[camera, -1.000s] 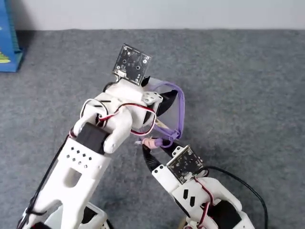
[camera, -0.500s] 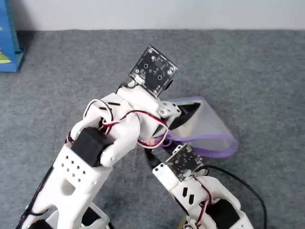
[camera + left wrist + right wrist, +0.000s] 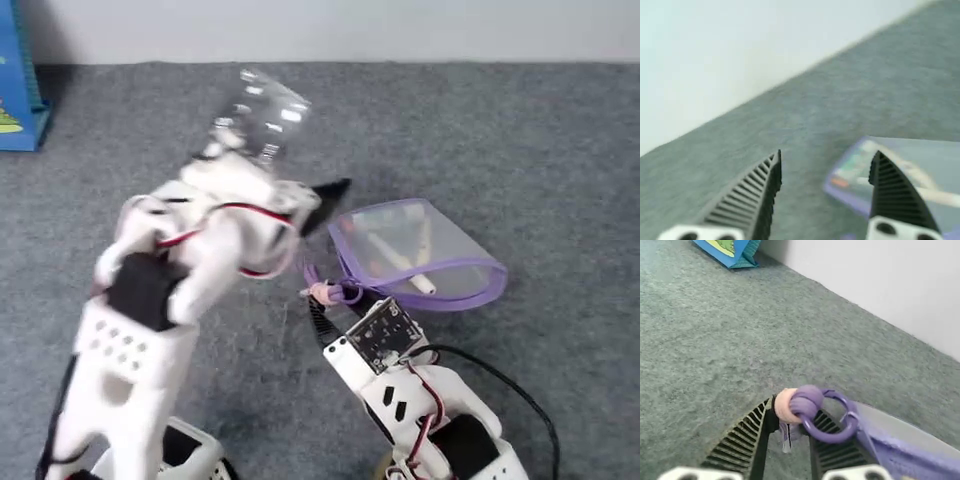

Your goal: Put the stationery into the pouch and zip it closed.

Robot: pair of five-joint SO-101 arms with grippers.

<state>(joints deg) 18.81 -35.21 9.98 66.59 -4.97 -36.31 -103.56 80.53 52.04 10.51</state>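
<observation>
Right gripper (image 3: 790, 414) clamps the zip pull (image 3: 801, 402) of the purple pouch (image 3: 420, 250) held up off the carpet (image 3: 520, 150), left gripper (image 3: 827, 155) gapes empty near it; pens (image 3: 395, 258) are inside, zip closure unconfirmed.

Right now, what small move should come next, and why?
Probably keep the right gripper shut on the zip cord and draw the left one back: the pouch is held up by the cord with the pens inside, and the left gripper is open, off it. Whether it is fully zipped, I cannot tell.
</observation>
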